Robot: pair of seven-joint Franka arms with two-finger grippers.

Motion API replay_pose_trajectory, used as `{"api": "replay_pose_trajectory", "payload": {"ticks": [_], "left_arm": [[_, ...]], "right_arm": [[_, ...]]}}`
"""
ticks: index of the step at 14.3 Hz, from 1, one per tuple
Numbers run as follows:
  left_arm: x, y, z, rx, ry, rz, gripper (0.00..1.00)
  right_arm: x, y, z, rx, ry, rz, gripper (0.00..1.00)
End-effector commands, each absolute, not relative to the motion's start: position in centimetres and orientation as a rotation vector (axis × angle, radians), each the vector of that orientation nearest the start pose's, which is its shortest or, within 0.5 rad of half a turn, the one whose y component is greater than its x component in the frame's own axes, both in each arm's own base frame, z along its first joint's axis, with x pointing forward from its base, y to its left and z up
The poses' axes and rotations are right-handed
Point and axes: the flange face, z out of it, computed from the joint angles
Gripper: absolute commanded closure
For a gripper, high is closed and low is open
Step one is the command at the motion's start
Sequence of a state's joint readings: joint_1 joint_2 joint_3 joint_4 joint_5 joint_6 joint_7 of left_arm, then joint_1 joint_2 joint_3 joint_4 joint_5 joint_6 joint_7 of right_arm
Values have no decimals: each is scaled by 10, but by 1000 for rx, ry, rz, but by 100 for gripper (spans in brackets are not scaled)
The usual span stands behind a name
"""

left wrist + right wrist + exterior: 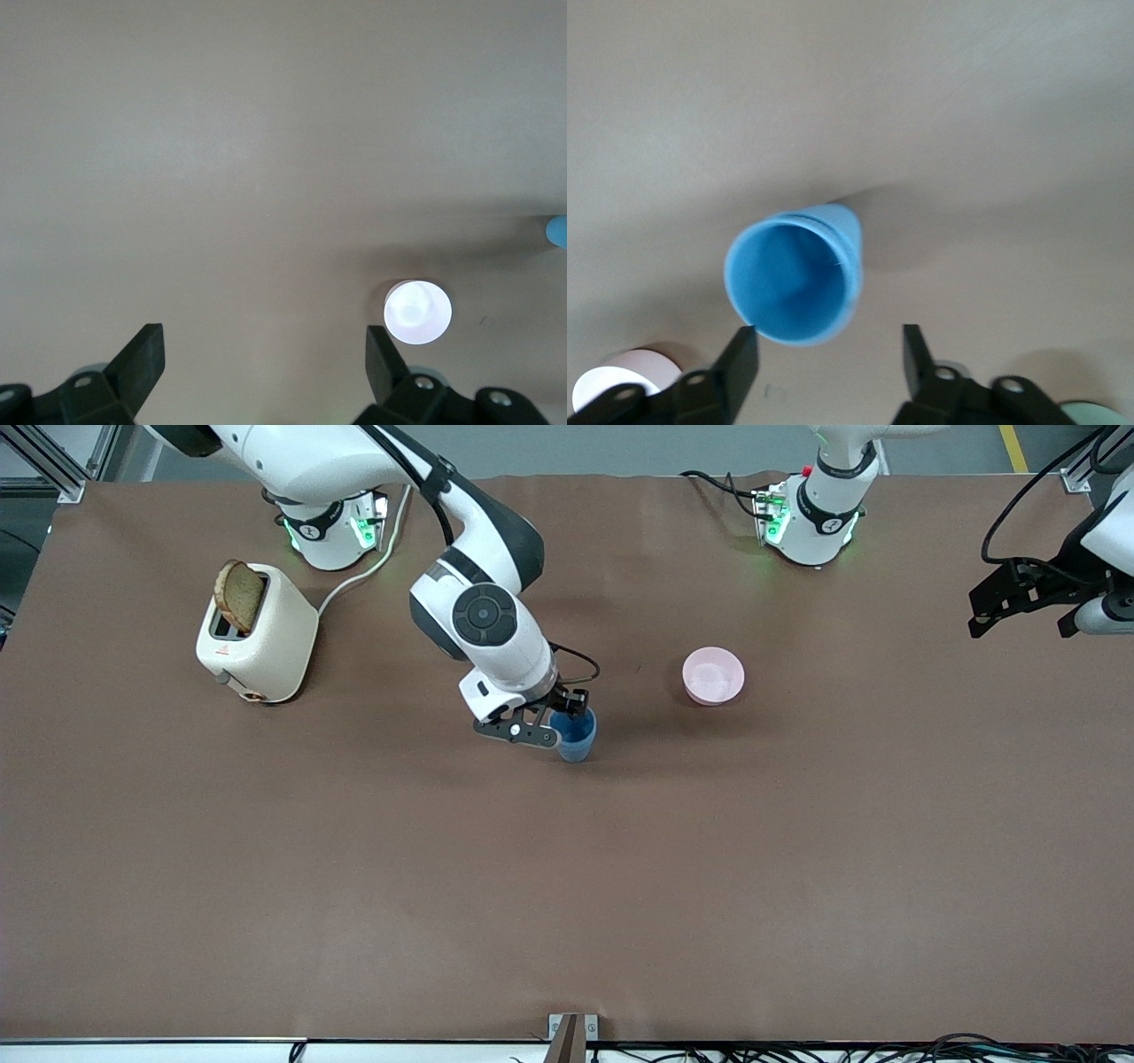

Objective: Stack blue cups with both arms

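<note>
One blue cup [577, 737] stands upright on the brown table, mouth up, near the middle. It also shows in the right wrist view [793, 279] and as a sliver at the edge of the left wrist view [557, 232]. A second blue cup does not show as a separate thing. My right gripper [554, 722] is open and well above the cup's rim; in its wrist view [828, 350] the cup sits just ahead of the fingertips [741, 354], not between them. My left gripper [977, 613] waits open and empty, high over the left arm's end of the table [264, 350].
A pink bowl [713, 676] stands beside the cup toward the left arm's end; it also shows in both wrist views [417, 312] [611, 385]. A pale green rim [1099, 413] shows in the right wrist view. A cream toaster [257, 642] with bread stands near the right arm's base.
</note>
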State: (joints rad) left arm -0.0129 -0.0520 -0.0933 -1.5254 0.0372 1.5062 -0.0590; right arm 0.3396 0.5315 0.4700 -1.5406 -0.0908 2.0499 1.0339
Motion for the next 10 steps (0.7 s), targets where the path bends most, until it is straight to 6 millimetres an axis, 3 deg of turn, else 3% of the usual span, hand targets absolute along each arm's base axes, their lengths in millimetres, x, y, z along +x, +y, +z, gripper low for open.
{"api": "replay_pose_trajectory", "payload": {"ticks": [1,4,5,6,7,10], "left_arm": [[527,-55,671,-3116,86,-62,0],[527,-55,670,-3116,88,-58,0],[527,-55,670,-3116,88,-58,0],[527,-55,670,-3116,88,-58,0],[527,-55,670,-3116,88,-60,0],[527,-56,670,-3116,90,-58,0]], "right_arm": [[527,392,470,-3100,460,-72,0],[555,302,547,-3070,635,-272,0],[557,277,566,-3073,679,-304,0],[561,236,578,-3119,728,-291,0],[569,189,588,-3164,696,-272,0],[572,87,611,-3252,406,-184,0]]}}
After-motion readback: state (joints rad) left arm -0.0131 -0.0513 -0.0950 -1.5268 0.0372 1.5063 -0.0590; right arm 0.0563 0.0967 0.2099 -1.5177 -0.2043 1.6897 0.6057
